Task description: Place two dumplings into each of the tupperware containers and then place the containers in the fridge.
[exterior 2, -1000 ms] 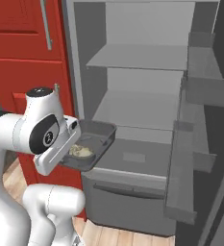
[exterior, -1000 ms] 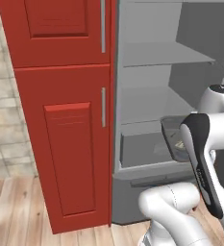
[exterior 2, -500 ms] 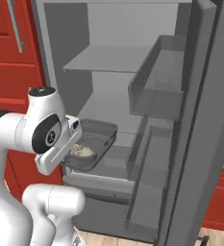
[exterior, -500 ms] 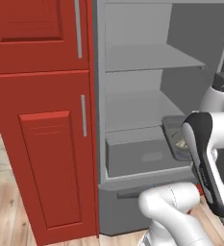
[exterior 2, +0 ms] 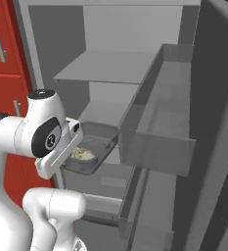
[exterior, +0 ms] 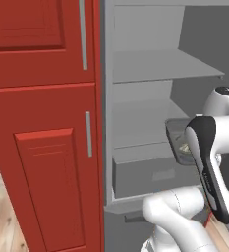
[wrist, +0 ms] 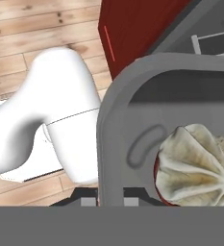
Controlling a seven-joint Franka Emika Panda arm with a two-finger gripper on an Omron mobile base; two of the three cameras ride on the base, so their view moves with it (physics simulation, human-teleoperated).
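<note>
Holding the container (exterior 2: 90,153) by its near rim, your jaws stay clamped; the open fridge (exterior 2: 110,68) shelf lies directly ahead.

Red cabinets (exterior: 42,123), wooden floor (wrist: 31,38)

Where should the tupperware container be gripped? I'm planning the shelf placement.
By its flared rim on the end nearest the arm, fingers over the edge. The tupperware container is shallow with thin walls, dumplings sit toward the near end, and the far end stays free to enter the fridge.
</note>
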